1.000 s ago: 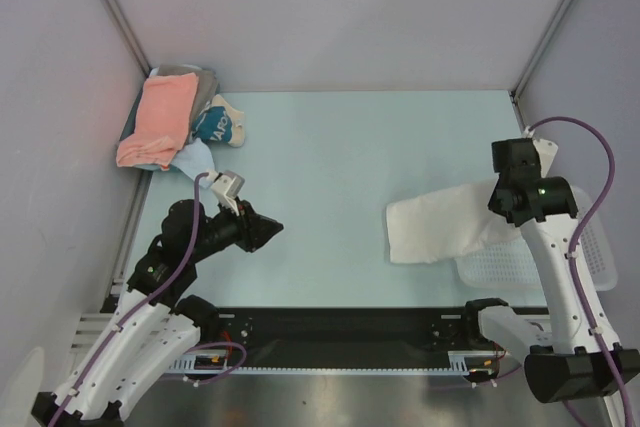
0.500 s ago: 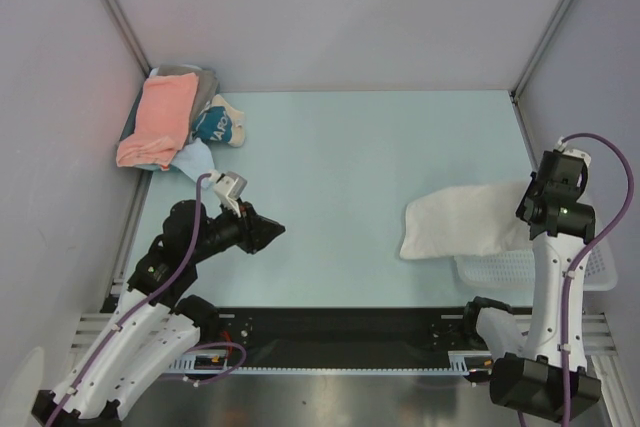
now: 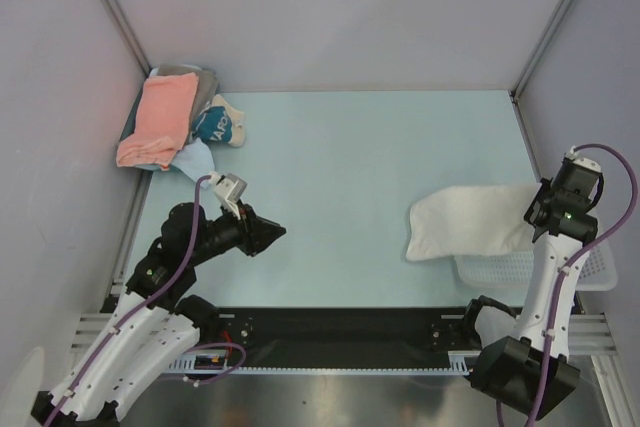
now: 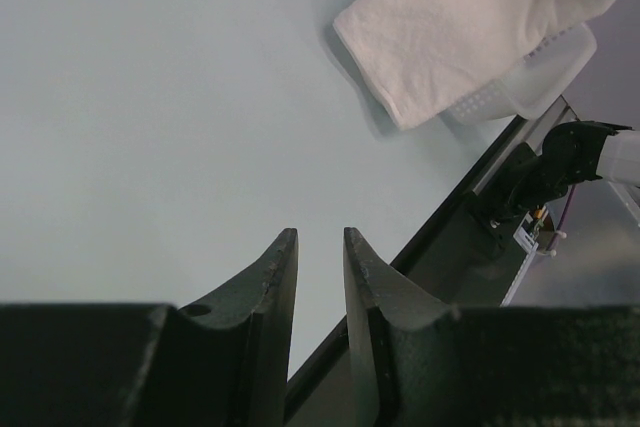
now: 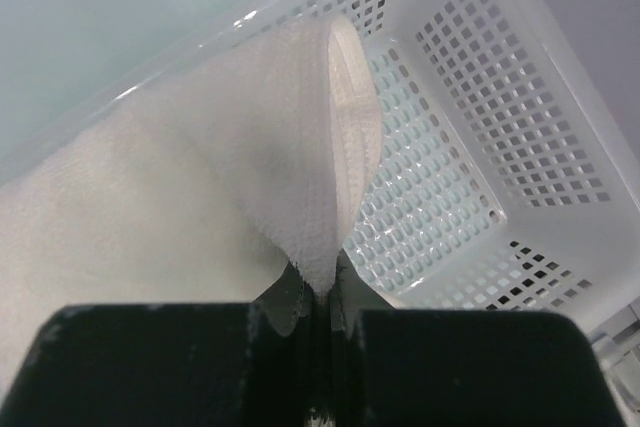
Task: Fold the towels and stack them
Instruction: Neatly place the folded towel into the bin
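Note:
The white towel (image 3: 468,222) lies folded on the right of the table, its right end over the basket's rim. My right gripper (image 3: 537,217) is shut on that end; in the right wrist view the towel (image 5: 200,197) bunches into the closed gripper (image 5: 318,287). My left gripper (image 3: 280,235) hovers over the table at the left, empty, its jaws a narrow gap apart (image 4: 320,237). The salmon-pink towel (image 3: 158,119) lies on a pile at the back left, over the grey towel (image 3: 198,78) and the light blue towel (image 3: 195,159).
A white perforated basket (image 3: 590,265) sits at the right front edge; it also shows in the right wrist view (image 5: 480,127) and the left wrist view (image 4: 550,62). A small teal bundle (image 3: 215,127) lies beside the pile. Side walls stand close on both sides.
My right gripper has moved right and down towards the basket, dragging the white towel with it. The left arm has barely moved.

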